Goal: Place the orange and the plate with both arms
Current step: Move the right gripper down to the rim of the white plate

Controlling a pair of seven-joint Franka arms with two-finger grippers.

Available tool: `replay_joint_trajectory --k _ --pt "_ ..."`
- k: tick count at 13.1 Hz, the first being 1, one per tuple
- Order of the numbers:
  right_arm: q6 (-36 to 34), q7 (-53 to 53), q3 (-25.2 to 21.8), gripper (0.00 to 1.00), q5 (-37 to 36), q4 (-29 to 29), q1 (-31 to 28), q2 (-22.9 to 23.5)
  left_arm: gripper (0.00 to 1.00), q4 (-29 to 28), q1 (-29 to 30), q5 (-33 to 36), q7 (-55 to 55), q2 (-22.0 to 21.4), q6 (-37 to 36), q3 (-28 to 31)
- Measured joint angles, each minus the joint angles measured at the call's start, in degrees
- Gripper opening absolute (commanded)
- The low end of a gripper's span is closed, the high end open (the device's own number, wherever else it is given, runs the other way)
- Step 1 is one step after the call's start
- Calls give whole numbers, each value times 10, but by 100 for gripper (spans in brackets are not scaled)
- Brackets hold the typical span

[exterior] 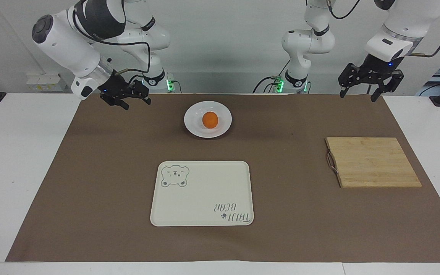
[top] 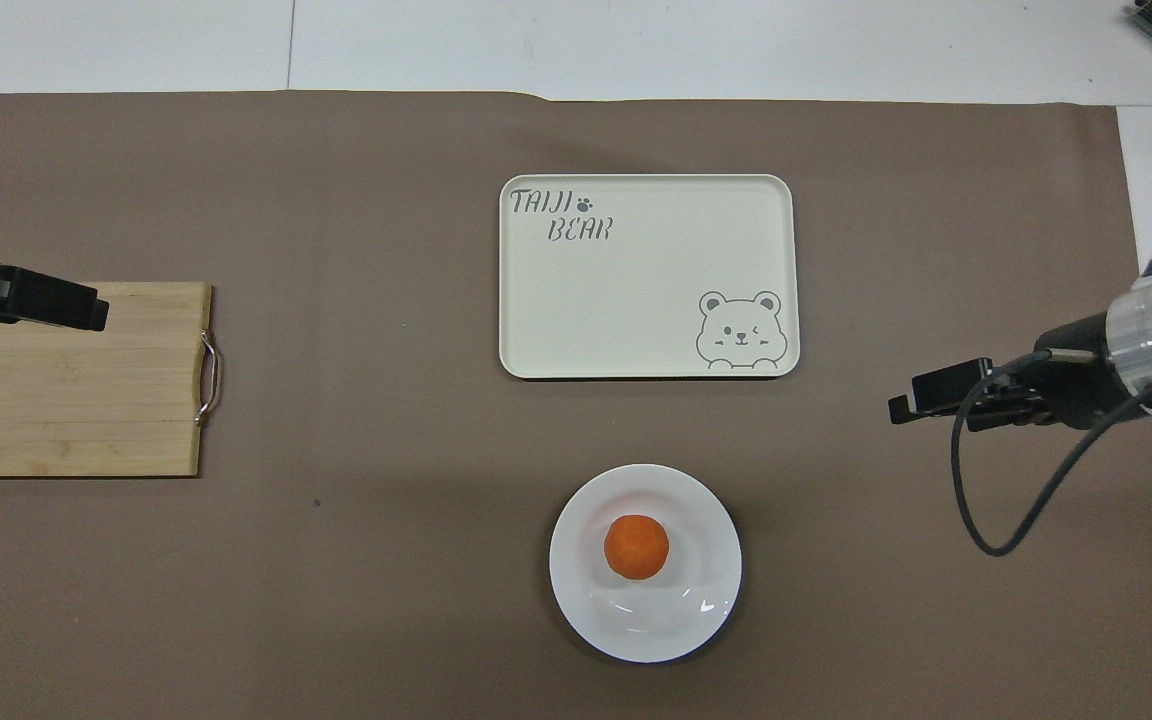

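Working across the facing view from its left edge, the right gripper (exterior: 127, 102) is first up. It hangs in the air over the brown mat (exterior: 90, 172), at the right arm's end of the table and about midway between the mat's robot-side and far edges. Its fingers stand apart with nothing between them.

Moving along, there is one plate (exterior: 224, 128), round and white, lying on the mat close to the robots. In its middle sits one orange (exterior: 210, 119), resting in the dish with neither gripper touching it. The overhead view gives the same count: one orange (top: 636, 547) on one plate (top: 706, 610).

Farther from the robots than the plate lies one cream tray (exterior: 204, 198). It carries a bear drawing at one corner and lettering at the corner diagonal to it. It is flat on the mat and well apart from the plate.

Further across lies one wooden cutting board (exterior: 372, 162), toward the left arm's end of the table. A metal handle is on the edge that faces the tray.

Last comes the left gripper (exterior: 358, 90), raised over the left arm's end of the mat, about midway front to back. Its two fingers are spread wide and carry nothing.

The tally is two grippers, both parted and carrying nothing, plus one orange, one plate, one tray and one board.
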Motion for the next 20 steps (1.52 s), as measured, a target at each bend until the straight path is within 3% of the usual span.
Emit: replay_joint_trajectory --k 8,20 --pt "102 -164 0 100 144 -147 8 -2 100 -54 5 5 5 -33 -19 -3" --pt "217 -348 1 100 320 -295 40 -1 100 -43 6 19 8 -25 -33 -1"
